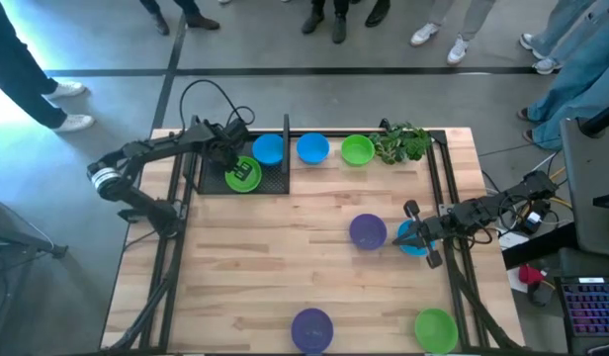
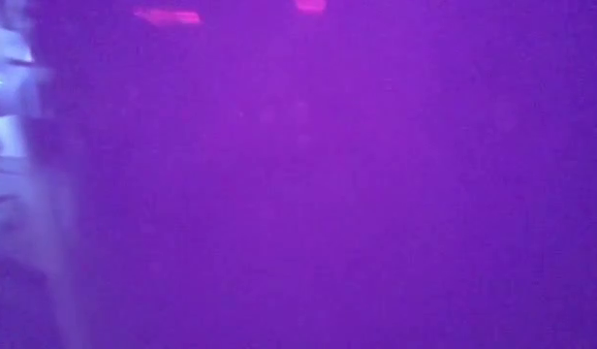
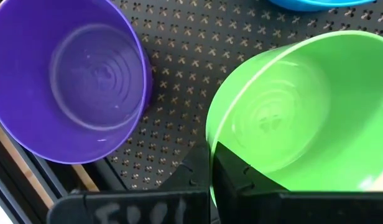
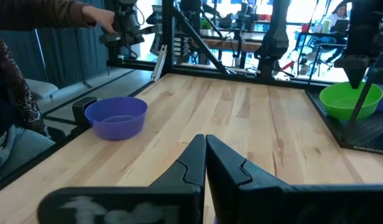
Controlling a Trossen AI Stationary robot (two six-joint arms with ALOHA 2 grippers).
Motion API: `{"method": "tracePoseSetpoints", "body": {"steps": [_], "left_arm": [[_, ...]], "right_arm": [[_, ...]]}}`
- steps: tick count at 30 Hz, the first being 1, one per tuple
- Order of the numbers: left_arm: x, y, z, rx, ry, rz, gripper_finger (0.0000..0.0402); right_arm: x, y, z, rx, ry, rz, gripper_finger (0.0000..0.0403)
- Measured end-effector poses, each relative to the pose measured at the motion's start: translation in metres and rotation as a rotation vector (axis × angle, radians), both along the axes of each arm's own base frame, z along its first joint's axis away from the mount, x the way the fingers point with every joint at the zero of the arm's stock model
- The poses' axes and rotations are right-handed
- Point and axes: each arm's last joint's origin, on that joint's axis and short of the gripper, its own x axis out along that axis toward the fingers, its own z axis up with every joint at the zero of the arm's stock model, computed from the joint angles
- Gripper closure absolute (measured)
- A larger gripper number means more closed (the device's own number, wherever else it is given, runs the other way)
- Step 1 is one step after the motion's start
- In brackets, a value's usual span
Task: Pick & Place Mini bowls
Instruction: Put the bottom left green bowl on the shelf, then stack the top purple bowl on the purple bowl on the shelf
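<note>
The left tool (image 1: pixel 231 158), fingers clamped on the rim of a lime green bowl (image 3: pixel 309 112), hangs over the black perforated tray (image 3: pixel 179 74) beside a purple bowl (image 3: pixel 67 81). Lowering it flat before letting go should keep it from tipping. The right tool (image 1: pixel 420 233) waits clenched, empty, by a blue bowl (image 1: pixel 409 240).

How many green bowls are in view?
3. One bowl on the black mat in the left pincer, one at the far edge beside the plant, one near right corner. Arms may hide others.
</note>
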Motion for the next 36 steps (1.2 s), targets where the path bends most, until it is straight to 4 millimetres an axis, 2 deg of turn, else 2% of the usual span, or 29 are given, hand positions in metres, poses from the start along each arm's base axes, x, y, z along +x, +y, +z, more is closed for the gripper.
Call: {"method": "tracePoseSetpoints", "body": {"steps": [16,36], "left_arm": [[0.0001,-0.0004,-0.0002,-0.001,0.002,-0.003,0.0383],[0.0012,0.0011,0.0012,0.019,0.002,-0.02,0.0381]], "right_arm": [[0.0,0.0,0.0,0.001,0.0,-0.001,0.0394],[0.0,0.0,0.0,0.002,0.0,-0.001,0.0394]]}}
